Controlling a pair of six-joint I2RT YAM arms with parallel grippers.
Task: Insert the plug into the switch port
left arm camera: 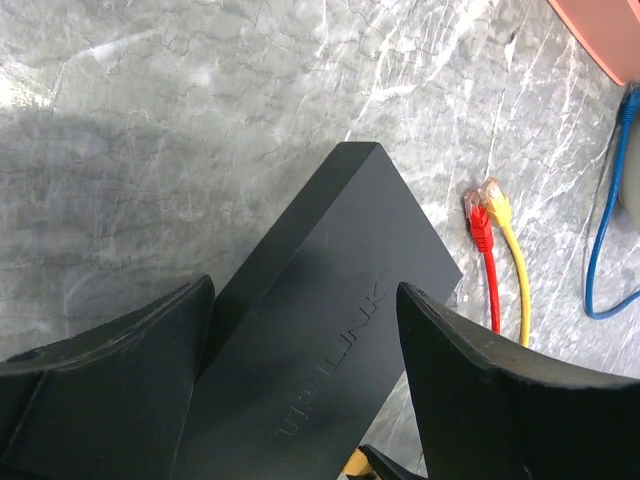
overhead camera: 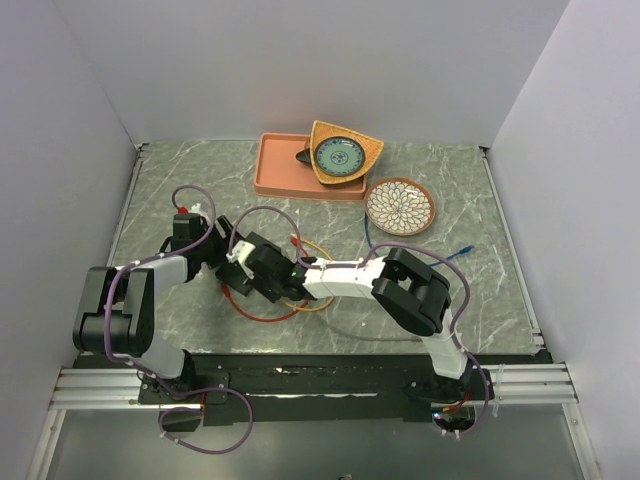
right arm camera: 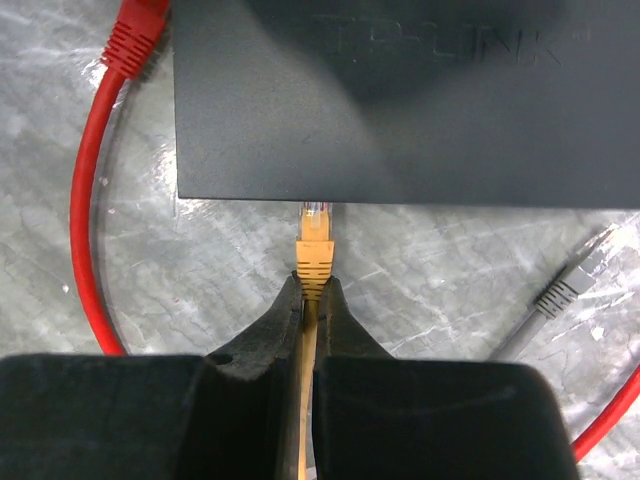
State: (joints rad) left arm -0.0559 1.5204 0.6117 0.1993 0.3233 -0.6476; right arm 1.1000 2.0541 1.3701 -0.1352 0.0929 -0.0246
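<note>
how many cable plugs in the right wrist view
3: orange plug in the right gripper at the edge of the switch, red plug top left, grey plug at right. Others may lie out of frame.

Left arm (overhead camera: 120, 310) is folded and reaches right. Left gripper (left arm camera: 305, 287) tilts down, jaws wide, one on each side of the switch (left arm camera: 330, 300), both against its edges. Right arm (overhead camera: 412, 290) is bent at the elbow, forearm stretched left and low. Right gripper (right arm camera: 311, 287) has its jaws pinched tight on the rear end of the plug (right arm camera: 315, 252). The two grippers sit close, tip to tip.
</note>
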